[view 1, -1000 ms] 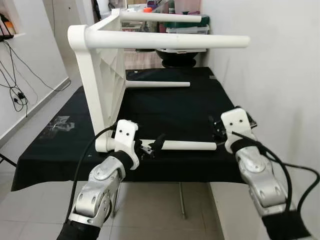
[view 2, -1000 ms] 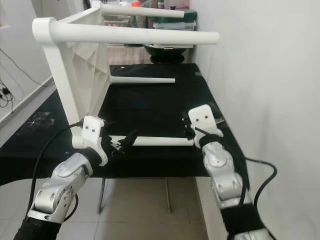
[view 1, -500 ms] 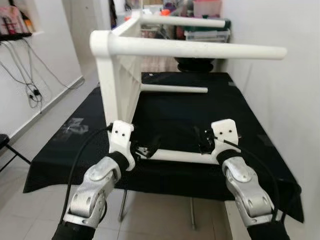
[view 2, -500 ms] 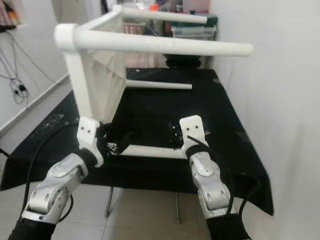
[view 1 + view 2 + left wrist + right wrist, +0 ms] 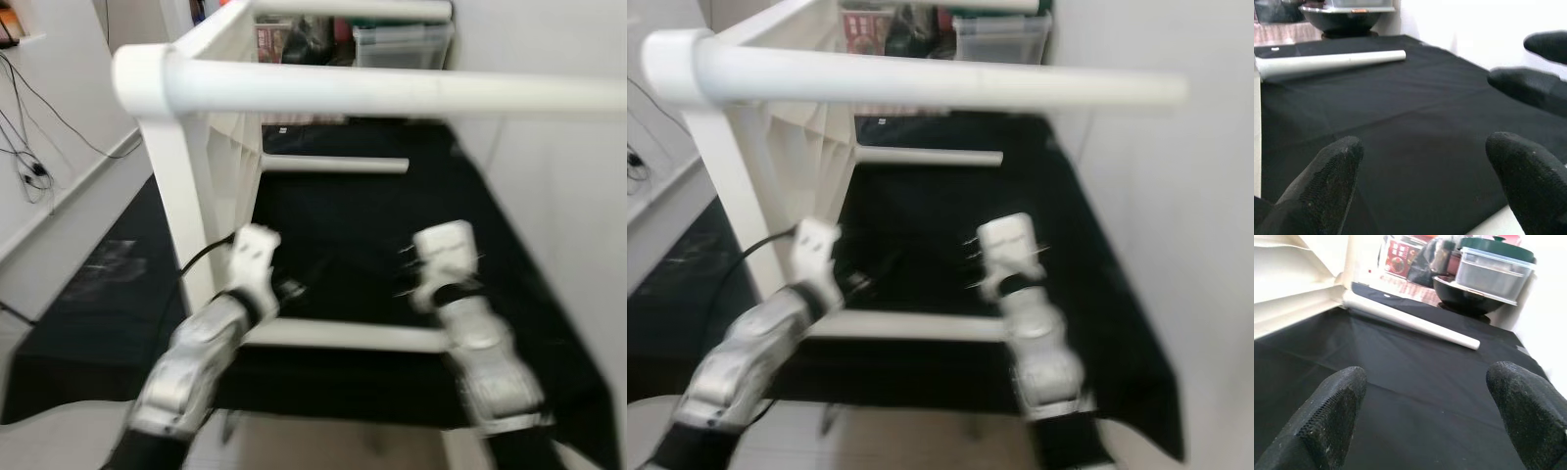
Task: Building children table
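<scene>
grippers hanging over the black table, kids table on its side

white children table (image 5: 211,147) is lying on its side on the black-covered table (image 5: 118,294), tabletop panel standing upright toward the left edge and the legs sticking out sideways toward the right edge. one leg is running across the top of the head views, really close to the camera. another leg (image 5: 343,336) is lying low along the near edge, right under both arms. a third leg (image 5: 1410,320) is sitting on the cloth further back, toward the far edge.

left gripper (image 5: 1425,161) is hovering above the black cloth with its fingers spread wide apart, nothing between them. right gripper (image 5: 1425,396) is doing the same thing, fingers wide apart over bare cloth, with the ribbed underside of the tabletop showing off to one side in its wrist view.

head views are pretty blurry, so the arms are looking smeared. both silver arms are reaching forward over the near edge, left one close to the upright panel, right one more toward the middle.

past the far edge a dark bowl (image 5: 1469,301) is sitting with a clear lidded container (image 5: 1496,267) on it.
</scene>
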